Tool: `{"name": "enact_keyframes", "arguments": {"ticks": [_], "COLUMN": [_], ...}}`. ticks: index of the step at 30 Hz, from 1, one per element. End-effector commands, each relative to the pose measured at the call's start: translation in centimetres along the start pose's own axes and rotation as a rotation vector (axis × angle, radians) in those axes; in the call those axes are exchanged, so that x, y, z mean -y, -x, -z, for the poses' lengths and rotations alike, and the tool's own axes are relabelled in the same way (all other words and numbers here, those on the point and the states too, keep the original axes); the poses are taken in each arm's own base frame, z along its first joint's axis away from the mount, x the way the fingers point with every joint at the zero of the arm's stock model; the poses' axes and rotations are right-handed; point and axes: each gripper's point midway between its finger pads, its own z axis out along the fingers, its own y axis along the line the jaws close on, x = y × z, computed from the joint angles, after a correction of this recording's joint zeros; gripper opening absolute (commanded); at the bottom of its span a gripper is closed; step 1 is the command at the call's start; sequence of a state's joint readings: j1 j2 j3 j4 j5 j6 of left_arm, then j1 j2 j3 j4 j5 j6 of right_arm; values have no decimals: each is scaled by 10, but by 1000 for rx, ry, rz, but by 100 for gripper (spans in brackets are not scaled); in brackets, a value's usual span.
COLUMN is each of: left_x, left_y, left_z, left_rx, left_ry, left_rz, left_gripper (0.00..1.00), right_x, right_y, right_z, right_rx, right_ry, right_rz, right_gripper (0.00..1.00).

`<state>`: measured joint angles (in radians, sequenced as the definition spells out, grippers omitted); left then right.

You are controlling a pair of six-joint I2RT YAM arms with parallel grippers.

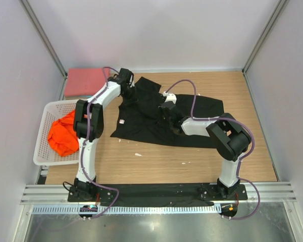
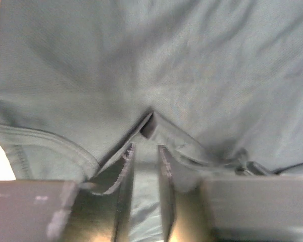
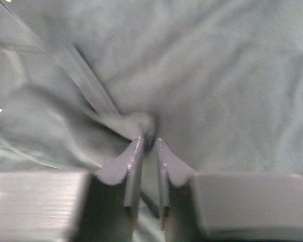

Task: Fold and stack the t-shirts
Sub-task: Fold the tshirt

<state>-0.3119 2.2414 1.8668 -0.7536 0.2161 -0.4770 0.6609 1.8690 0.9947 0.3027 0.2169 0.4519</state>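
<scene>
Now left gripper (image 2: 145, 151) & right gripper (image 3: 149, 143) are both letting go of the soft, floppy black shirt (image 1: 141, 118); grabbing its edges prob. works best.

Black t-shirt (image 1: 141, 121): mid-table (image 1: 192, 161), partly spread and rumpled, a small white label showing near its left edge; the cloth is bunched into 2 pinched ridges, 1 at its far-left part and 1 near its middle.
Pinkish-red t-shirt (image 1: 86, 82): folded into a flat rectangle at the table's far-left corner.
Orange t-shirt (image 1: 63, 135): a crumpled heap inside the white basket (image 1: 43, 146).
</scene>
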Motion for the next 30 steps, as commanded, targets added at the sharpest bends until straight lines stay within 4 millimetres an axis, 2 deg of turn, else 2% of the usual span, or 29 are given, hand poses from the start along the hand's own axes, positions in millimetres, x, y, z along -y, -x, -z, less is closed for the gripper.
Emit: {"name": "enact_keyframes", "arguments": {"ticks": [1, 2, 3, 4, 5, 6, 7, 8, 10, 11, 12, 13, 14, 15, 16, 19, 21, 22, 26, 30], "left_x": [8, -10, -18, -29, -34, -31, -29, -32, -22, -23, -26, -24, -27, -35, -37, -53, -60, -73, -100, -116], "left_y": [32, 36, 32, 21, 18, 7, 2, -18, -32, -43, -63, -70, -77, -94, -98, -118, -127, -136, -157, -175], "left_z": [48, 57, 67, 80, 87, 89, 90, 94, 92, 90, 87, 83, 80, 75, 72, 61, 55, 50, 47, 46], "left_rx": [118, 153, 162, 157, 168, 154, 164, 148, 148, 137, 105, 95, 85, 52, 47, 12, -2, -16, -28, -56], "left_ry": [26, 144, 211, 280, 314, 303, 286, 279, 206, 192, 171, 143, 143, 154, 155, 200, 220, 268, 374, 423], "left_rz": [-59, -60, -73, -82, -82, -86, -83, -55, -40, 0, 12, 27, 48, 60, 66, 98, 123, 128, 141, 142], "left_gripper": [27, 29, 32, 33, 34, 34, 35, 35, 35, 34, 34, 34, 33, 33, 33, 32, 31, 31, 29, 28], "right_x": [5, 4, 19, 19, 27, 37, 43, 46, 58, 68, 79, 86, 102, 109, 115, 135, 159, 166, 198, 226], "right_y": [28, 40, 35, 47, 45, 36, 37, 37, 21, 17, 6, -1, -13, -18, -28, -30, -40, -43, -60, -70], "right_z": [11, 19, 27, 37, 43, 51, 56, 63, 73, 76, 84, 88, 95, 99, 108, 124, 136, 140, 158, 170], "right_rx": [53, 66, 33, 46, 23, -28, -36, -49, -136, -164, -217, -242, -278, -292, -313, -305, -325, -328, -358, -362], "right_ry": [-72, -84, -160, -176, -209, -250, -266, -273, -298, -325, -358, -376, -419, -434, -436, -467, -525, -543, -606, -678], "right_rz": [-12, -19, -17, -33, -33, -24, -54, -62, -74, -94, -93, -97, -114, -128, -150, -214, -250, -266, -339, -406], "right_gripper": [25, 25, 27, 27, 27, 27, 27, 27, 27, 27, 26, 26, 25, 24, 24, 24, 24, 24, 24, 25]}}
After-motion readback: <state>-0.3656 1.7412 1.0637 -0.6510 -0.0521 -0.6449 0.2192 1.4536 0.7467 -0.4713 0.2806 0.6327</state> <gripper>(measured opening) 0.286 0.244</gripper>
